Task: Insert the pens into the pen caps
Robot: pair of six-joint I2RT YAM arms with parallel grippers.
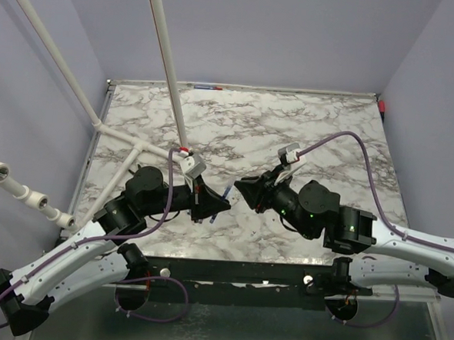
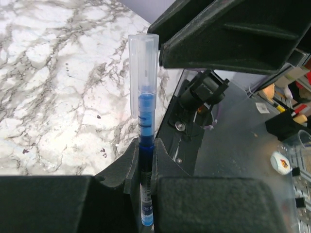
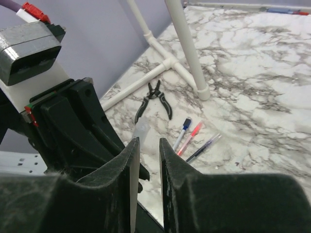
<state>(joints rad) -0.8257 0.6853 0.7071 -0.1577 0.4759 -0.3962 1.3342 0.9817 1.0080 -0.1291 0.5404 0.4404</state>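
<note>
Left wrist view alone shows left hand (image 2: 146,152) clamping capped blue pen (image 2: 146,194); right hand (image 3: 148,145) apparently released.

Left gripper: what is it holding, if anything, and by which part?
The left gripper holds the blue pen by the bare part of its barrel. The end with the clear cap sticks out free beyond the grip.

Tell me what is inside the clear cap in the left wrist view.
The blue pen has its front end inside the clear cap, showing through its wall. Lower down, the left fingers cover part of the barrel.
</note>
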